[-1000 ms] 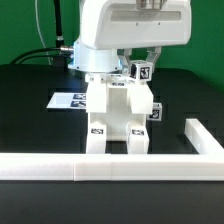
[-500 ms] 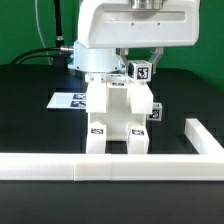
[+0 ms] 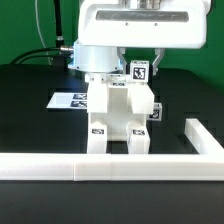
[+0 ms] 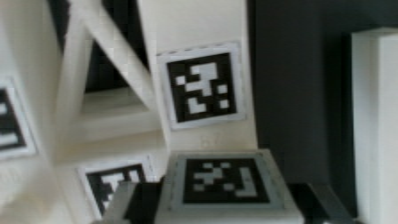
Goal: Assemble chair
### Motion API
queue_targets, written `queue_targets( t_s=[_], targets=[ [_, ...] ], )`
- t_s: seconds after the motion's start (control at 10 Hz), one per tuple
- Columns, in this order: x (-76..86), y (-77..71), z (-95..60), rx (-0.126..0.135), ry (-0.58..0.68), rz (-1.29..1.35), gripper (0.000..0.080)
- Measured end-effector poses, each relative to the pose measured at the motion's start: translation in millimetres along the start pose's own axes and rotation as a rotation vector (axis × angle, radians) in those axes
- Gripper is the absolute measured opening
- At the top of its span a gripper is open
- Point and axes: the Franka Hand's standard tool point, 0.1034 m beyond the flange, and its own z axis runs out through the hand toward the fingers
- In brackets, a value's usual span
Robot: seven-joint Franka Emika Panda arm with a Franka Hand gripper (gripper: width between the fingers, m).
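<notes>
The partly built white chair (image 3: 118, 115) lies tipped over on the black table, just behind the border rail. My gripper (image 3: 140, 62) is over its upper right corner, shut on a white tagged chair part (image 3: 140, 72). The part sits at or just above the chair's top; I cannot tell if they touch. In the wrist view the held part (image 4: 222, 185) lies between my dark fingers (image 4: 150, 200). Beyond it are a tagged white bar (image 4: 201, 88) and the X-brace (image 4: 98, 60) of the chair.
The long white border rail (image 3: 100, 168) runs along the front and turns back on the exterior view's right (image 3: 205, 135). The marker board (image 3: 68, 101) lies flat behind the chair on the left. Cables hang at the back left.
My gripper and the held part have turned on the spot. The chair has not moved.
</notes>
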Motion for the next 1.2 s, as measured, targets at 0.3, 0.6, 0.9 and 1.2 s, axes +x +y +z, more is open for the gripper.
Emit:
queue_targets(
  t_s=[0.3,0.6,0.9,1.2],
  targets=[
    [-0.9,-2.7,0.3,0.015,-0.007,0.273,0.0271],
    [-5.6,-15.4,1.0,0.025,-0.013,0.634,0.0271],
    [-7.1,-20.9,1.1,0.043,-0.029,0.84,0.0271],
    [-7.7,-22.2,1.1,0.049,-0.034,0.809,0.048]
  ],
)
